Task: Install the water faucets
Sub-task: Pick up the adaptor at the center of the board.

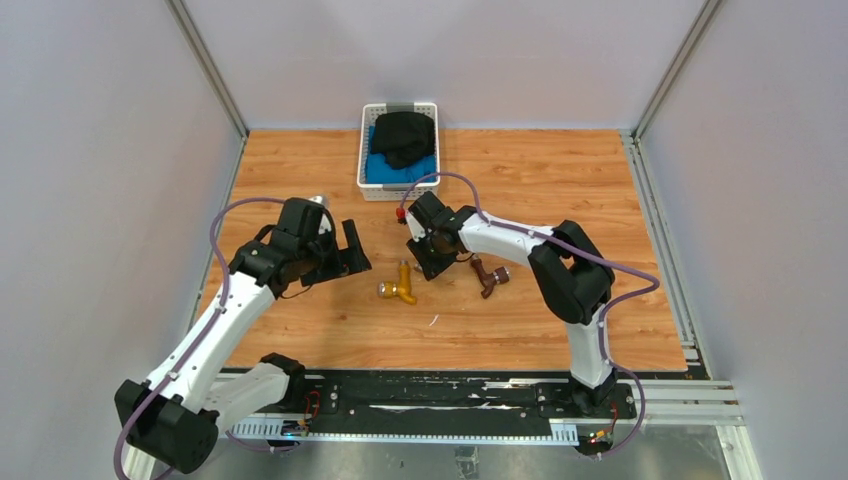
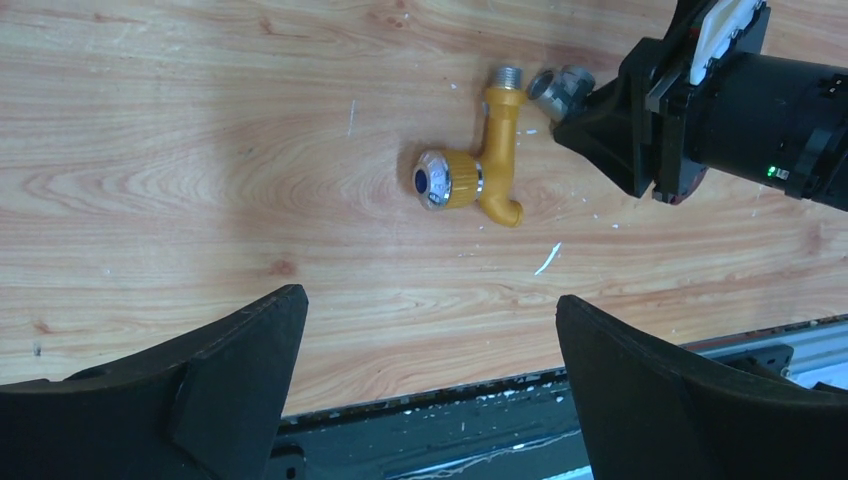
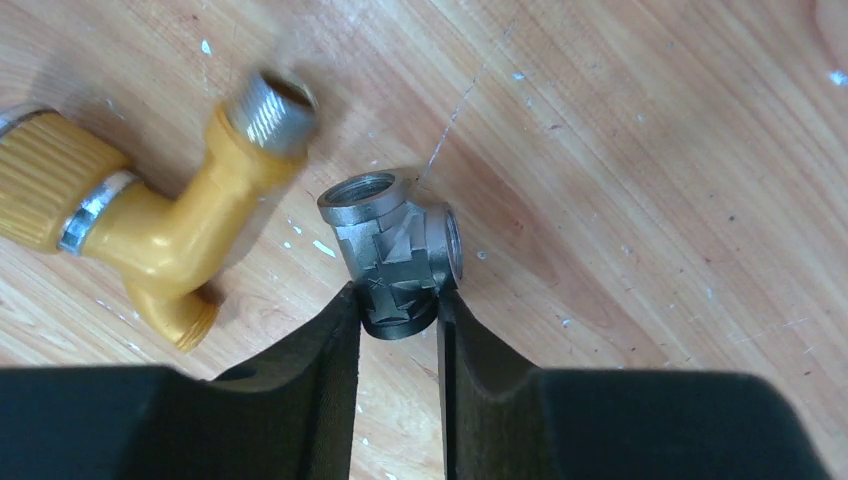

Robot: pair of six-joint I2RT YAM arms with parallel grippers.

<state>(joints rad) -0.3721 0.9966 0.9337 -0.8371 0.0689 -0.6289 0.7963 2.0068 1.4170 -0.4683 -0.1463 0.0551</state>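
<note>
Right hand (image 3: 397, 310) clamped stubby grey metal tee fitting (image 3: 395, 245) by fingertips only; deeper, squarer grip advisable before lifting. Just beside lay brass-yellow angled tap (image 3: 170, 230). Left hand (image 2: 430, 305) gaped open.

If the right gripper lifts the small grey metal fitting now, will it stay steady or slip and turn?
The grey fitting looks like solid metal, so it is probably stiff and heavy for its size. The right gripper pinches only its near end, so it may swivel in the grip. Its bare metal faces could also slip a little.
</note>
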